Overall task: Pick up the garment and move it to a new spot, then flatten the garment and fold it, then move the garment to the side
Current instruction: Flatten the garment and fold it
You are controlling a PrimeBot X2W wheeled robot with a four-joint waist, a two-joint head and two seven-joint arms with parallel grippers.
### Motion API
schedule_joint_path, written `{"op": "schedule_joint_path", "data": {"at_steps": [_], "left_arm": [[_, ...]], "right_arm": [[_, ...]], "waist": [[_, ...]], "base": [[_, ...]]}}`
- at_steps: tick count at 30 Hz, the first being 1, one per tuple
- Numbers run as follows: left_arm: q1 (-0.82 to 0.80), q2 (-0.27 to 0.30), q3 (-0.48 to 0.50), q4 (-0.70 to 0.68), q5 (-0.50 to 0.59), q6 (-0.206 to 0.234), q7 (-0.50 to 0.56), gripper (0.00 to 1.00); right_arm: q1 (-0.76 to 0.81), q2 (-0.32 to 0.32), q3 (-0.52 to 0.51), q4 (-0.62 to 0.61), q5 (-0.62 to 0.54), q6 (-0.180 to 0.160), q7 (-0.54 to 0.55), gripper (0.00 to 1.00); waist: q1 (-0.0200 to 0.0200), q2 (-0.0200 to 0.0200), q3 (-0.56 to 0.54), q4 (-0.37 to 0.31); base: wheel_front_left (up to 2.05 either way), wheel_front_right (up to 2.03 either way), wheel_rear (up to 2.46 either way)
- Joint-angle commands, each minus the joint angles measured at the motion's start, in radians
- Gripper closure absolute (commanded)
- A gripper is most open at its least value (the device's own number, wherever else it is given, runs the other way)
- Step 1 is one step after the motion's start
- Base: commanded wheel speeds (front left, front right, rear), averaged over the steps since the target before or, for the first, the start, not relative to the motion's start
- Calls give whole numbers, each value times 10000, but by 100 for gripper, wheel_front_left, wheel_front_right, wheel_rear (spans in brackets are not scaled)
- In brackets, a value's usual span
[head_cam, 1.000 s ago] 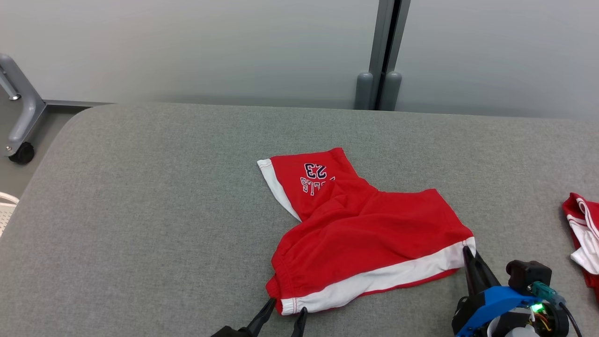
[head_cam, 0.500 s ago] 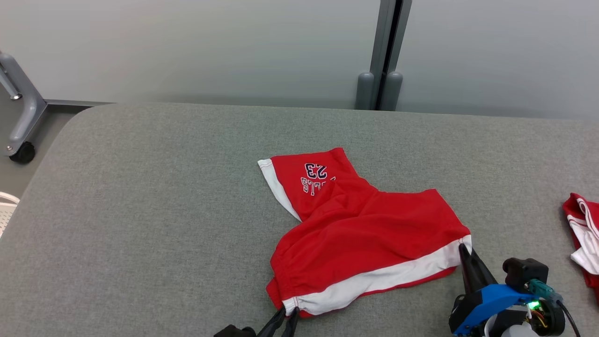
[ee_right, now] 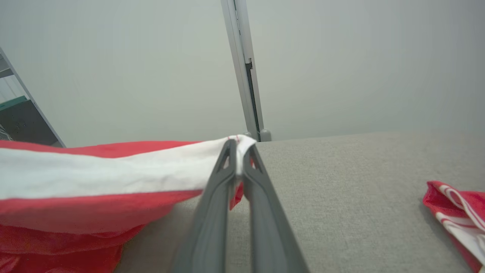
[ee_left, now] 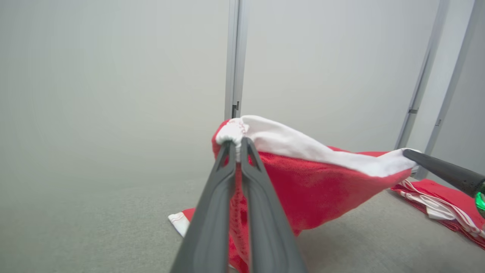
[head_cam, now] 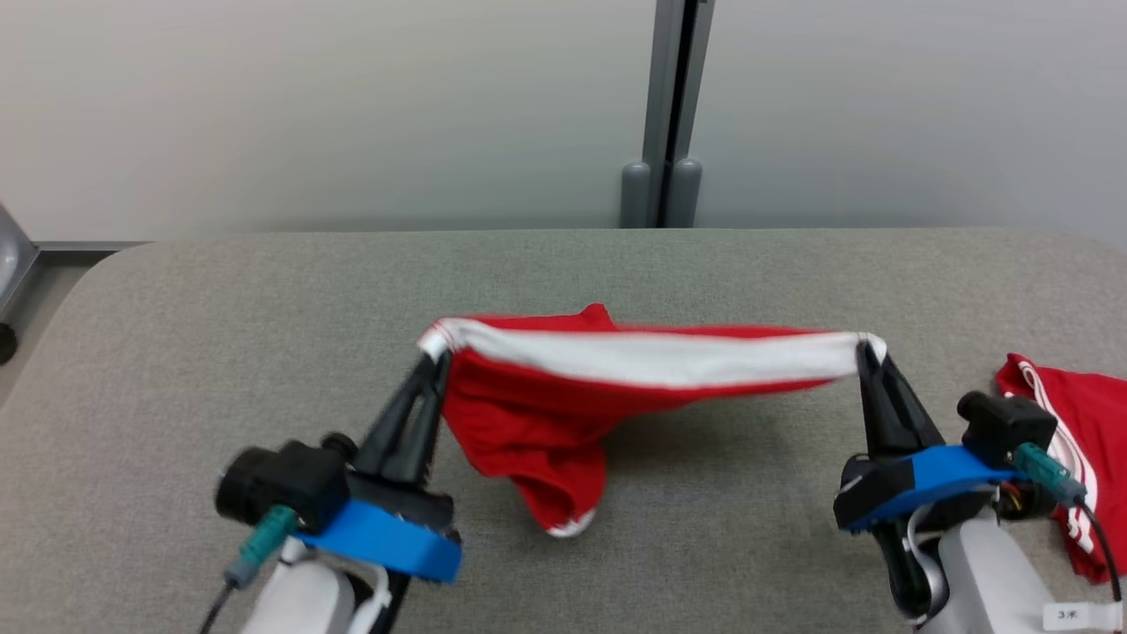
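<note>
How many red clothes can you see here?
2. One pair of red shorts hangs stretched between the left gripper and right gripper above the middle of the grey table. The other red garment lies at the table's right side, partly out of frame.

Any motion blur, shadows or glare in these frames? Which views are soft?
Head view: shorts and left gripper look motion-smeared, right gripper crisper, soft shadow on the table under the cloth. Left wrist view: left fingers out of focus up close, flat light, no glare. Right wrist view: white band blurred, right fingers soft.
</note>
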Motion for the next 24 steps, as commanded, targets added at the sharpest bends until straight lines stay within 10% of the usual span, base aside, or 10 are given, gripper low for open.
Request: {"op": "schedule_joint_path", "data": {"at_steps": [1,24], "left_arm": [[-661,230,402,-256,181,-20,-25,100],[-8777,288,2168,1342,1734,564,-24,100]], "right_arm": [[-401,-39,74,-422,110,1,-39,100],[-8394,-1281,0,-793,-1425,-2,-37,100]], "waist": [[0,1,-51,-193],[0,1,3267,-793]], "base": [[0,0,0],[0,0,0]]}}
